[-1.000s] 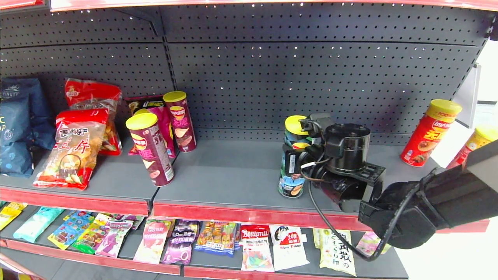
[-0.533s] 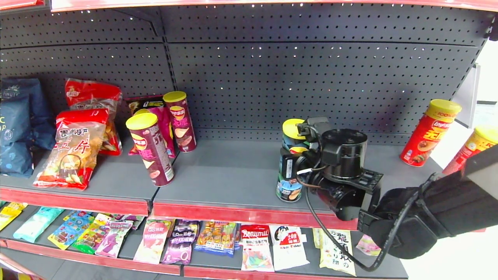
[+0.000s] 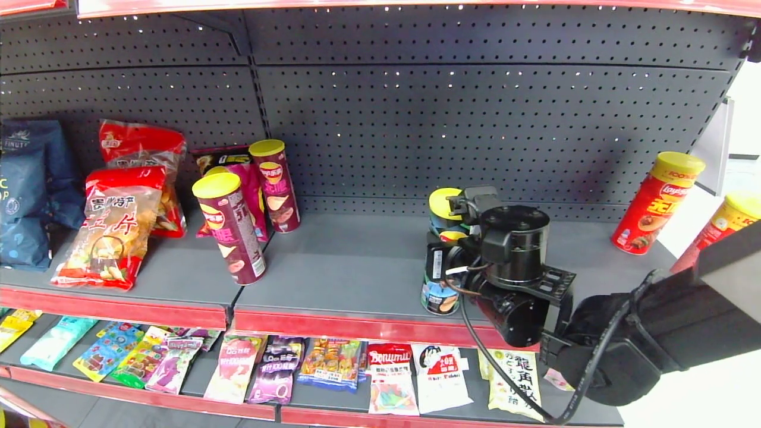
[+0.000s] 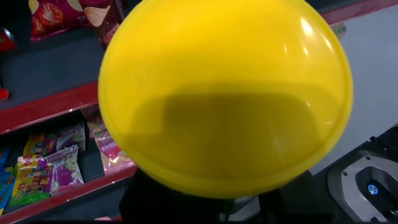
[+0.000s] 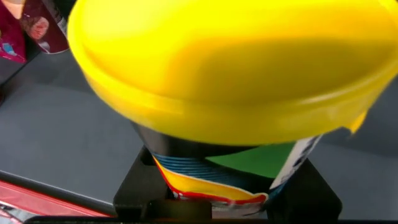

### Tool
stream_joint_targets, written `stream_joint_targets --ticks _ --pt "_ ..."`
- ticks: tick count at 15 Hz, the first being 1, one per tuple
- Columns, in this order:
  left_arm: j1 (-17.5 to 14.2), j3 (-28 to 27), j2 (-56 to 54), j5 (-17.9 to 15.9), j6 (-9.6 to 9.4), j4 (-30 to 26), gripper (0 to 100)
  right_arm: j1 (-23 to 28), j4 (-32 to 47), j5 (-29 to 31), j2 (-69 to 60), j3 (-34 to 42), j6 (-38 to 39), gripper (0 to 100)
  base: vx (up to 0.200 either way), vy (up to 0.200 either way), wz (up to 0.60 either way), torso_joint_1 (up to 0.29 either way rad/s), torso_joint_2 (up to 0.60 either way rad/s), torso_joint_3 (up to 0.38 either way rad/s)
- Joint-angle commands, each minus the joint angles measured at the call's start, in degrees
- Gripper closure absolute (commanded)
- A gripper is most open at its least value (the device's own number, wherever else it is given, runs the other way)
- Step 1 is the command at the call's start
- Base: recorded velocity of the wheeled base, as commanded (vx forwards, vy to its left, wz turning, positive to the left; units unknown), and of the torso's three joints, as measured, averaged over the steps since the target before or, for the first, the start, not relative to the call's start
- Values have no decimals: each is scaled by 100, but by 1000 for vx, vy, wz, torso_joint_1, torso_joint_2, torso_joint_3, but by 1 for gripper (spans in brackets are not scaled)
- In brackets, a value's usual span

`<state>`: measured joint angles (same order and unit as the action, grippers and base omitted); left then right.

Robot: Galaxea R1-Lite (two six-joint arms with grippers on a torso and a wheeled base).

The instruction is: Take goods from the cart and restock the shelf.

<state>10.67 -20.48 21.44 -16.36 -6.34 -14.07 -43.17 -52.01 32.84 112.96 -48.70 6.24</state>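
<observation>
Yellow-lidded can, dark-bodied, is held upright by the right gripper, which is clamped on its middle from the front. The can is placed over the middle shelf, near the red front rail. Its base is at or just above the deck; contact cannot be told. From the right wrist, blue, yellow and red bands and a green patch are seen on its label under the lid.

A second yellow lid is seen close up from the left wrist. Whether the left gripper is clasped on that can cannot be told.

Well to the left on the same shelf, two purple cans are noted, both yellow-lidded with crisp pictures on the labels. One is tilted near the front; the other is further back, beside a purple bag. Further left, two red snack bags with large white lettering are leaned in a row, and dark blue bags are stacked at the edge.

Well to the right, two red cans with yellow lids are stood.

Behind, a grey pegboard is fitted. On the lower shelf, flat printed sachets are laid in a row.
</observation>
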Motion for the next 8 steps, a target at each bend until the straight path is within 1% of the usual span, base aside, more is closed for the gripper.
stream_joint_targets --ticks 1,4,8 --pt "-3 0 0 1 1 1 100 -69 -3 56 25 1 0 100 0 0 0 0 0 0" --pt "-3 0 27 1 1 1 100 -210 -3 108 7 19 79 100 0 0 0 0 0 0" --pt "-3 9 9 1 1 1 100 -218 -3 108 -2 159 79 100 0 0 0 0 0 0"
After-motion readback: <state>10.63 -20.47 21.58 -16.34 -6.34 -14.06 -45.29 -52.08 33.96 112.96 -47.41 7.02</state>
